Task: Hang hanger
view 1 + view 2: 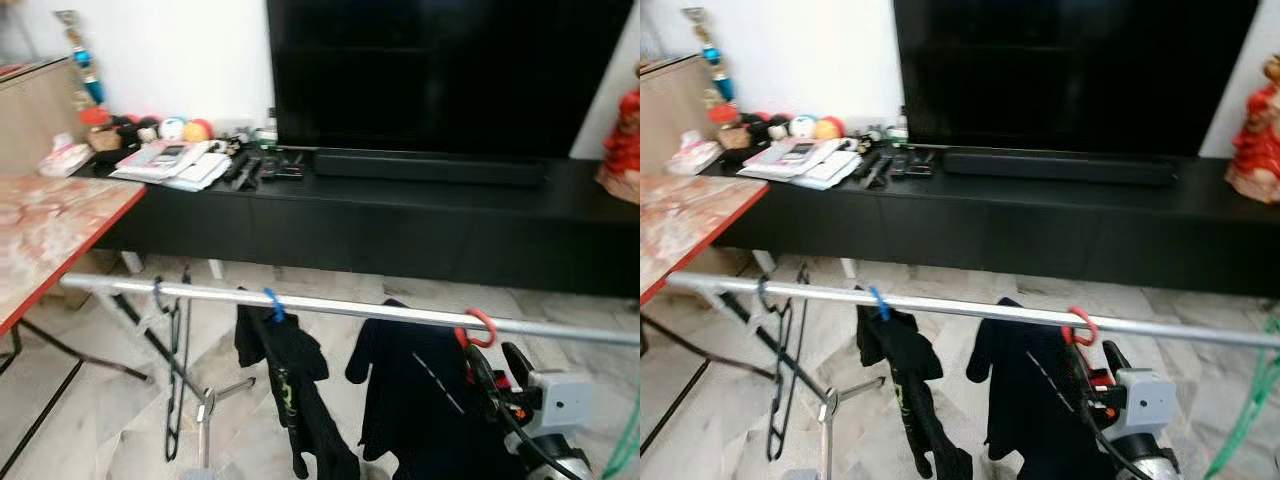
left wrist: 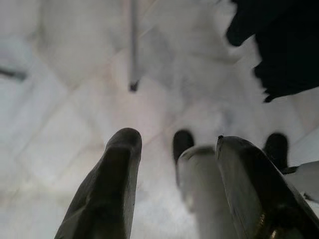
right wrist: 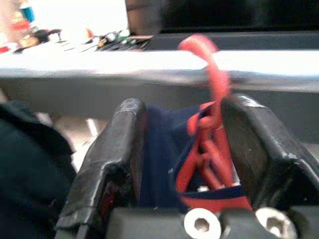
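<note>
My right gripper [image 3: 179, 149] is clamped on the red hanger [image 3: 212, 124], keeping its hook over the rail [image 1: 400, 312]; my left gripper [image 2: 174, 184] hangs idle, fingers apart.

Right gripper [image 3: 182, 149]: two thick black fingers [image 3: 112, 149], matte, edges scuffed and worn grey; dark base block with two silver hex-socket screws [image 3: 201, 224]. In head views: pale grey boxy wrist housing [image 1: 1145, 400] with one small dark hole, black cable looping below, red accents near finger roots. Left gripper [image 2: 174, 184]: two dark rounded fingers, tips blurred
</note>
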Controlling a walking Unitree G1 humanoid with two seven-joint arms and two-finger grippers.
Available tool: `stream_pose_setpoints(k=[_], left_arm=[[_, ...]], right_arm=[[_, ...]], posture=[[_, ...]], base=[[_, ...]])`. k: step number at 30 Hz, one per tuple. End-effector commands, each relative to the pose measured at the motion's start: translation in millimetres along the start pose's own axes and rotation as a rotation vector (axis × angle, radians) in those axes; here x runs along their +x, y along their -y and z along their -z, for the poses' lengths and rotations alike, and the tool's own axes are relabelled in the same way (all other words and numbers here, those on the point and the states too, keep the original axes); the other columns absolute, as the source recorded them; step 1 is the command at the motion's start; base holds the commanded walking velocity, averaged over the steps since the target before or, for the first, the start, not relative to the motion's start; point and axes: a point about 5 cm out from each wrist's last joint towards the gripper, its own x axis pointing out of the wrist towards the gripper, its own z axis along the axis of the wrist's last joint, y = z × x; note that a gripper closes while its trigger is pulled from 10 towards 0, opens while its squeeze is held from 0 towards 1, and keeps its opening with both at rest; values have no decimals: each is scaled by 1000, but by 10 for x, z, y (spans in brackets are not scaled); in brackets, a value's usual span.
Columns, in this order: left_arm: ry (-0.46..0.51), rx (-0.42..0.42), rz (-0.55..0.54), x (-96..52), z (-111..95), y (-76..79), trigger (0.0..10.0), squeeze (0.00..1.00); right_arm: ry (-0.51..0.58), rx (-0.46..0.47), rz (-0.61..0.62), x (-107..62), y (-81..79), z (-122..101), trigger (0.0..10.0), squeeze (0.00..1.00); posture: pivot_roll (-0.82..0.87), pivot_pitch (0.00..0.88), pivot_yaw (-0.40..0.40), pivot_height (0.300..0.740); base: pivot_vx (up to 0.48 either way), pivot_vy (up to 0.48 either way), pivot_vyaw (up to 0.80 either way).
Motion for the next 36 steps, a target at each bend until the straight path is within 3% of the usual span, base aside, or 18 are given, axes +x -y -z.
stream_pose_setpoints(k=[1, 6, 9, 14, 17, 18, 19, 21, 26, 30, 36], left_arm=[[-19, 28, 11, -7, 52, 2, 10000, 0], [-20, 51, 26, -8, 52, 7, 10000, 0], [-23, 47, 18, -13, 61, -52, 10000, 0], [-28, 49, 4, -23, 50, -193, 10000, 0], [-30, 57, 7, -20, 30, -209, 10000, 0], [-27, 68, 15, -14, 6, -186, 10000, 0], [-27, 68, 15, -14, 6, -186, 10000, 0], [-17, 72, 32, 6, -48, -78, 10000, 0], [-12, 77, 45, 23, -97, 55, 10000, 0], [-11, 73, 50, 25, -93, 135, 10000, 0], [-14, 73, 52, 20, -58, 151, 10000, 0]], right_arm=[[3, -19, -5, -62, -11, -44, 10000, 0], [-47, -54, -36, -270, 26, -97, 10000, 0], [-110, -126, -60, -371, 79, -92, 10000, 0], [-197, -207, -22, -495, 275, -171, 10000, 0], [-268, -177, 5, -488, 401, -176, 10000, 0], [-371, -193, -25, -503, 443, -115, 10000, 0], [-371, -193, -25, -503, 443, -115, 10000, 0], [-445, -156, -170, -508, 401, -121, 10000, 0], [-440, -111, -177, -406, 540, -208, 10000, 0], [-437, -82, -198, -320, 529, -220, 10000, 0], [-439, -137, -191, -245, 546, -189, 10000, 0]], posture=[[-105, 3, 17, 740], [-113, 18, 16, 740], [-115, 25, 18, 740], [-132, 40, 26, 740], [-133, 46, 33, 740], [-132, 48, 33, 740], [-132, 48, 33, 740], [-125, 50, 32, 740], [-123, 53, 31, 740], [-111, 57, 25, 740], [-110, 56, 25, 740]], base=[[0, 0, 0], [0, 0, 0], [0, 0, 0], [0, 0, 0], [0, 0, 0], [0, 0, 0], [0, 0, 0], [0, 0, 0], [0, 0, 0], [0, 0, 0], [0, 0, 0]])
